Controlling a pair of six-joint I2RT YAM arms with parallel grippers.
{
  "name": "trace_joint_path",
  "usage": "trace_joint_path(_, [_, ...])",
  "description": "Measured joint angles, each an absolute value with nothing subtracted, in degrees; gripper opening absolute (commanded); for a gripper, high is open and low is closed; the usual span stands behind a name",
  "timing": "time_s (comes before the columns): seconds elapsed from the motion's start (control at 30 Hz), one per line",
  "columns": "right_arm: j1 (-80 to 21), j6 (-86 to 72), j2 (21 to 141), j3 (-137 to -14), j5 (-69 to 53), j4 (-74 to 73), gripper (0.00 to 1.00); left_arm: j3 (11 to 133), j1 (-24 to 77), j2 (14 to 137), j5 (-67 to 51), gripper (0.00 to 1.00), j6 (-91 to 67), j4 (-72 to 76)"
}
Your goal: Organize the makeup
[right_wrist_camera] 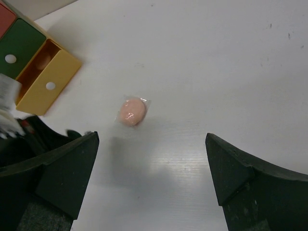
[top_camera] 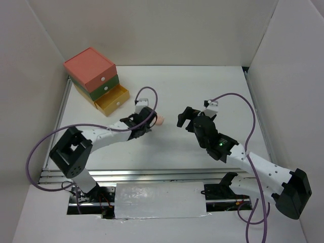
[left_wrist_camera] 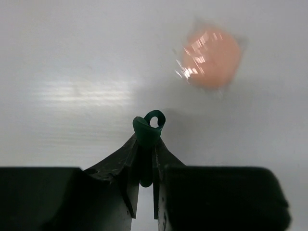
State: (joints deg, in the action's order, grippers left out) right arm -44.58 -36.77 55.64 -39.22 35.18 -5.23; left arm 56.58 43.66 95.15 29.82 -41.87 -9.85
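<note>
My left gripper (top_camera: 146, 123) is shut on a small dark-green makeup item (left_wrist_camera: 147, 129). The item is pinched edge-on between the fingertips, and its looped tip sticks out ahead of them, above the white table. A peach round disc (left_wrist_camera: 211, 58) in clear wrap lies on the table just beyond and right of that gripper. The disc also shows in the top view (top_camera: 160, 120) and in the right wrist view (right_wrist_camera: 132, 111). My right gripper (top_camera: 183, 119) is open and empty, right of the disc, which lies ahead and left of its jaws (right_wrist_camera: 151, 139). The other makeup items are out of view.
The red-green-yellow drawer chest (top_camera: 92, 72) stands at the back left, with its yellow bottom drawer (top_camera: 114, 99) pulled open. In the right wrist view the open drawer (right_wrist_camera: 45, 79) is at the upper left. White walls enclose the table on three sides.
</note>
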Motion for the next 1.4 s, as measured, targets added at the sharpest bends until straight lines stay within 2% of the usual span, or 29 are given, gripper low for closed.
trace_joint_path(0.13, [-44.58, -36.73, 55.77, -39.22, 35.18, -5.1, 1.0, 61.34, 35.92, 90.8, 32.67, 0.27, -39.0, -11.62])
trace_joint_path(0.3, [-44.58, -36.56, 57.39, -39.22, 35.14, -5.1, 1.0, 70.39, 24.86, 91.61, 35.62, 0.39, -34.44, -11.51])
trace_joint_path(0.5, [-44.58, -36.27, 57.91, -39.24, 34.57, -5.08, 1.0, 80.99, 20.1, 102.15, 40.97, 0.43, -29.82, -11.68])
trace_joint_path(0.6, [-44.58, -36.14, 58.13, -39.22, 34.0, -5.06, 1.0, 84.01, 18.63, 107.5, 42.06, 0.43, -28.42, -12.71])
trace_joint_path(0.7, [-44.58, -36.1, 58.22, -39.24, 33.63, -5.06, 1.0, 85.65, 17.43, 110.93, 42.7, 0.48, -27.94, -13.89])
trace_joint_path(0.8, [-44.58, -36.1, 58.24, -39.24, 33.54, -5.04, 1.0, 85.69, 16.16, 111.53, 42.72, 0.69, -27.03, -14.72])
trace_joint_path(0.83, [-44.58, -36.1, 58.24, -39.24, 33.45, -5.04, 1.0, 85.76, 15.84, 111.53, 42.85, 0.79, -27.18, -14.74])
trace_joint_path(0.93, [-44.58, -36.1, 58.24, -39.24, 33.34, -5.04, 1.0, 85.86, 15.14, 111.53, 43.0, 0.97, -27.2, -14.61])
trace_joint_path(0.97, [-44.58, -36.1, 58.24, -39.24, 33.28, -5.04, 1.0, 85.86, 15.07, 111.53, 42.98, 0.99, -27.09, -14.63])
trace_joint_path(1.2, [-44.58, -36.1, 58.24, -39.24, 33.17, -4.58, 1.0, 85.69, 15.07, 111.33, 41.21, 0.99, -27.44, -14.44])
trace_joint_path(1.4, [-44.58, -36.14, 57.91, -39.22, 33.28, -3.81, 1.0, 79.2, 18.5, 105.3, 31.33, 0.99, -27.03, -11.73])
